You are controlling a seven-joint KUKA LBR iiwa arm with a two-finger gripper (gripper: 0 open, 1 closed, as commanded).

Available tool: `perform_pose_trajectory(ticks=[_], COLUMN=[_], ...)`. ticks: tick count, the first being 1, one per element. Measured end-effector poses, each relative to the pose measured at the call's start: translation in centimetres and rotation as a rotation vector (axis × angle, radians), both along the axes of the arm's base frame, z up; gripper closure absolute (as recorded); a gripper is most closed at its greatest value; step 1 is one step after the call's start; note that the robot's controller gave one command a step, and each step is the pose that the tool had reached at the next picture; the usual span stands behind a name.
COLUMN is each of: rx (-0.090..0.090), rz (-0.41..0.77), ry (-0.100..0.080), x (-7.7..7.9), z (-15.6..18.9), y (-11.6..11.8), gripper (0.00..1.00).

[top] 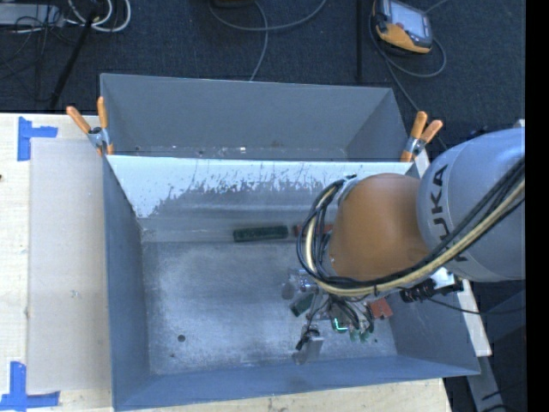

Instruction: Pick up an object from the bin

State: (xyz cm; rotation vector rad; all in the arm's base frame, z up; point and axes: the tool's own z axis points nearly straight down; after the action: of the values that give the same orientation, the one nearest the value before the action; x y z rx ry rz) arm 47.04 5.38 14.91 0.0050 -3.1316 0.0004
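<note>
My gripper (309,338) hangs low over the bin's front right floor, below the arm's orange cover. A small grey tip of it sits close to the floor near the front wall. Just to its right lie small bits, one green (342,324) and one red (380,309), partly hidden by the arm. I cannot tell what they are. A dark green flat bar (262,233) lies at the back of the floor, well apart from the gripper, up and to its left.
The arm with its cover and cables hides the bin's right side. The bin's floor to the left and middle is bare grey metal with a small dark speck (181,339) near the front left.
</note>
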Motion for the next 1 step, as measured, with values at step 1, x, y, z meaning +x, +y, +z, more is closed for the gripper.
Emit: perform_pose_trajectory(ticks=[1], rx=[0.0], rz=[0.001], ry=[-0.009], x=[6.66], z=[-8.37], y=[-5.82], gripper=[0.0])
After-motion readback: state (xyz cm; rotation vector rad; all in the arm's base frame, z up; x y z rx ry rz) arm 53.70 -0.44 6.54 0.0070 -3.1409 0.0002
